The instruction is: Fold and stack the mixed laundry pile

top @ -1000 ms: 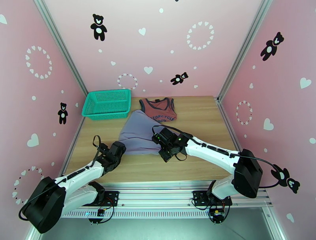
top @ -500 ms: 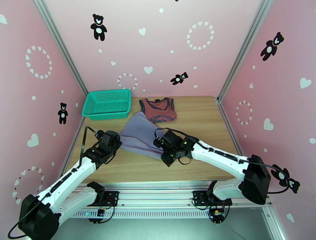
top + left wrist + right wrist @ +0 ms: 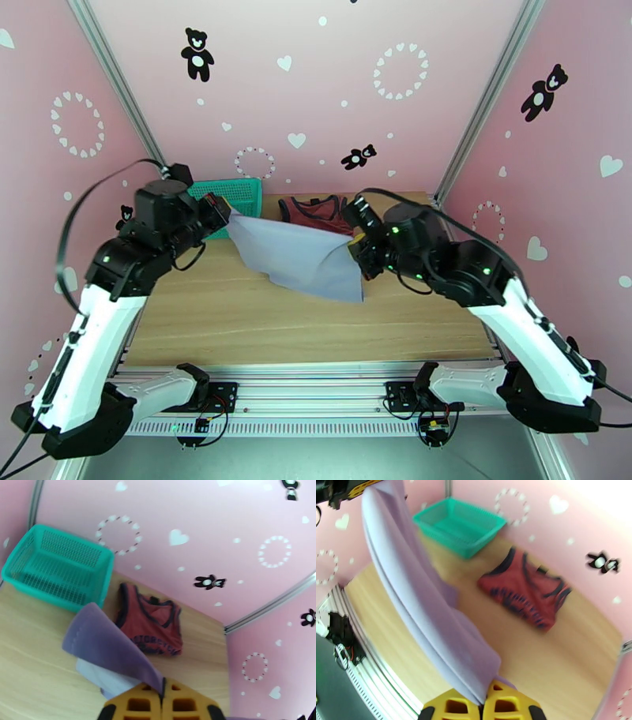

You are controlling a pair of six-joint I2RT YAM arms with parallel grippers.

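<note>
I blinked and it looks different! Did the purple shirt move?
Yes. The purple shirt lifted up and back, stretched between left claw and right claw, its corner now by the teal basket.

I see the plain grey-lavender shirt hanging above the counter, stretched by two corners into a broad smooth sheet with its lower edge sagging toward me, while behind it the rust-red tank top, navy-trimmed with chest lettering, lies flat, neck away from me.
</note>
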